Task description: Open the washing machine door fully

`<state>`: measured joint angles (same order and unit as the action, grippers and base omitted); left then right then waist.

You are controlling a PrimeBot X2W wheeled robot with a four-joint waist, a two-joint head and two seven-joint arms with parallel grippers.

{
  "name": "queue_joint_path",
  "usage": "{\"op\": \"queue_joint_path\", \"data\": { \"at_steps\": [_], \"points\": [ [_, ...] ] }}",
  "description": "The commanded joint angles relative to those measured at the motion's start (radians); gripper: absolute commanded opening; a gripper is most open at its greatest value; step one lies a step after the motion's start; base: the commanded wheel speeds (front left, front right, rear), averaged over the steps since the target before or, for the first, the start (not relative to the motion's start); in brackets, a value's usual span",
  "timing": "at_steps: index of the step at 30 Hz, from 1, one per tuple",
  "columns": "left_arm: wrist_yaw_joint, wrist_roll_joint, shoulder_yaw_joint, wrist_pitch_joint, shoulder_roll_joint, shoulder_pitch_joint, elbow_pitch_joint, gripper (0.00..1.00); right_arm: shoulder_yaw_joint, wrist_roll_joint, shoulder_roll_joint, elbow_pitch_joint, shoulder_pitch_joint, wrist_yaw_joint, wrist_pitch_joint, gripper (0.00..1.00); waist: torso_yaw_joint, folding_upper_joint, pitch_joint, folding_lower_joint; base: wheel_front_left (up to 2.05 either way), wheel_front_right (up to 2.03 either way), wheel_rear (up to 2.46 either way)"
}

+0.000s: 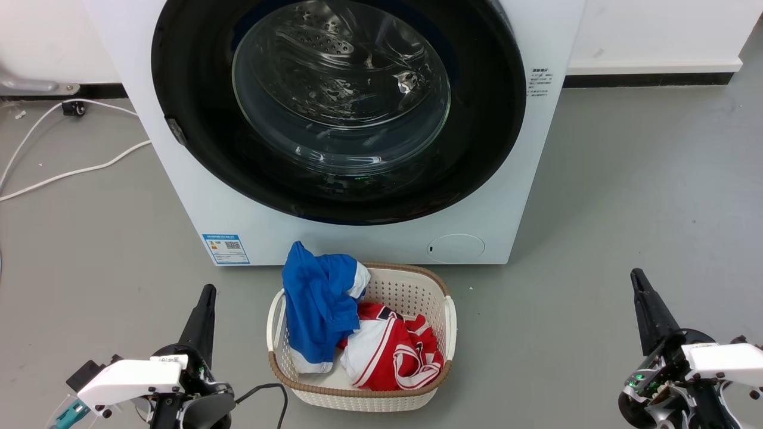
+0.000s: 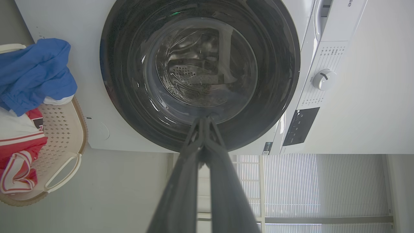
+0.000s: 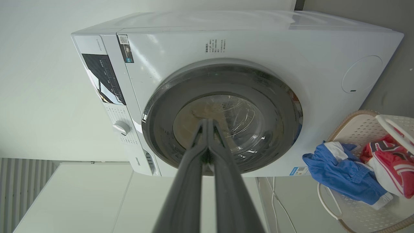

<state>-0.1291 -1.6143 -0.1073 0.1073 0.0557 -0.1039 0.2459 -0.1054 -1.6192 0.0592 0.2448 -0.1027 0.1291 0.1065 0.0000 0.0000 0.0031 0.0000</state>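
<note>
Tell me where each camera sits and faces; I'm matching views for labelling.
Head view: on the head, facing forward and down at the washing machine door and laundry basket; left gripper lower left, right gripper lower right.
Left wrist view: on the left wrist, facing along its shut fingers at the door.
Right wrist view: on the right wrist, facing along its shut fingers at the door.
Shared: all three show the door and the basket.

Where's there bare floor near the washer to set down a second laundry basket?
Widest: grey floor right of the laundry basket, bordered by the washing machine and the right gripper. Smaller patch between basket and left gripper. Crowded: basket close before the machine; white cables far left.
</note>
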Motion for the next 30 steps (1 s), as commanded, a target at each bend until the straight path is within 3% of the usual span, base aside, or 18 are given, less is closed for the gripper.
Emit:
{"op": "queue_joint_path", "data": {
  "at_steps": [1, 3, 4, 16, 22, 30],
  "points": [
    [-0.003, 0.004, -0.004, 0.004, -0.001, -0.008, 0.001, 0.0, -0.001, 0.005, -0.004, 0.001, -0.01, 0.003, 0.004, 0.0, 0.0, 0.0, 0.0, 0.0, 0.0, 0.0, 0.0],
    [-0.003, 0.004, -0.004, 0.004, -0.002, -0.008, 0.001, 0.0, -0.002, 0.005, -0.004, 0.001, -0.01, 0.003, 0.004, 0.0, 0.0, 0.0, 0.0, 0.0, 0.0, 0.0, 0.0],
    [0.0, 0.001, 0.001, 0.0, 0.0, 0.001, 0.003, 1.0, 0.0, 0.001, 0.0, 0.002, 0.002, 0.0, 0.0, 1.0, 0.0, 0.0, 0.0, 0.0, 0.0, 0.0, 0.0],
    [0.0, 0.052, 0.072, -0.055, 0.001, 0.005, -0.025, 1.0, 0.033, 0.053, 0.001, -0.032, 0.032, 0.0, -0.053, 1.0, -0.001, 0.0, 0.001, 0.0, 0.0, 0.0, 0.0],
    [0.0, 0.173, 0.095, -0.082, 0.001, 0.005, -0.045, 1.0, 0.054, 0.142, 0.015, -0.059, 0.041, 0.0, -0.082, 1.0, 0.0, 0.0, 0.001, 0.0, 0.0, 0.0, 0.0],
    [0.0, 0.369, 0.12, -0.116, 0.0, 0.007, -0.076, 1.0, 0.062, 0.367, 0.022, -0.09, 0.053, 0.001, -0.115, 1.0, 0.001, 0.0, 0.001, 0.0, 0.0, 0.0, 0.0]
  ]
}}
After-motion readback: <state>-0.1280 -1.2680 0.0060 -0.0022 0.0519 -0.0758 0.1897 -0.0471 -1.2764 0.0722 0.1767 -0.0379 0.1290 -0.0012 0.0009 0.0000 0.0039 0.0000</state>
